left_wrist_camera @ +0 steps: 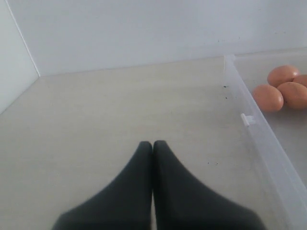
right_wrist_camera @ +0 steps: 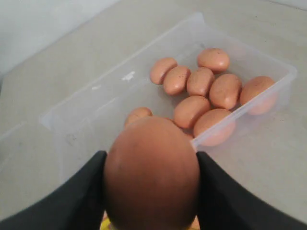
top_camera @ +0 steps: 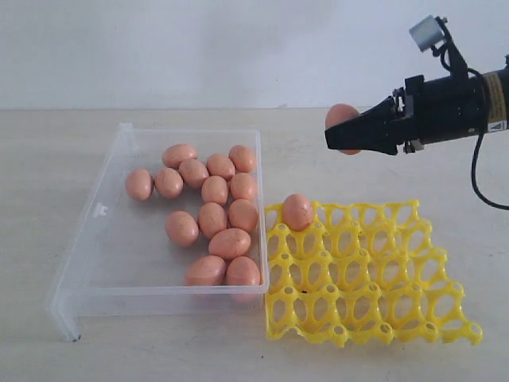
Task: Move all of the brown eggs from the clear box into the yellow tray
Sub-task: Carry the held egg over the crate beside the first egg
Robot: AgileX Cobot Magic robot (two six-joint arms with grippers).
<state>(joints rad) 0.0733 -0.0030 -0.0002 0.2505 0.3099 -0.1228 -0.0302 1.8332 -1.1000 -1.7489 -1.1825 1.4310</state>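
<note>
Brown eggs [top_camera: 213, 208]: 1 of them, the carried egg [right_wrist_camera: 151, 172], sits clamped between the jaws of the right gripper [top_camera: 343, 131], 1 black pad on each flank, jaws spread just wide enough for it. It hangs in the air well above the table, over or just past the far side of the yellow tray [top_camera: 382, 263]; can't tell which cup is under it. Left gripper [left_wrist_camera: 152, 148] has jaws pressed together, nothing in them, parked over bare table just outside the long wall of the clear box [top_camera: 95, 239]. Progress, my read: early. 1 seated egg [top_camera: 297, 212] is in the tray's far corner cup next to the box, 1 is in transit, and I count 14 in the box, bunched toward the tray-side wall, most touching a neighbour. That leaves 15 cups showing empty. Look of the eggs: smooth ovals, pinkish-brown, matte with a soft highlight, faint dark speckles on a few in the right wrist view, all roughly 1 size, lying on their sides at mixed angles
</note>
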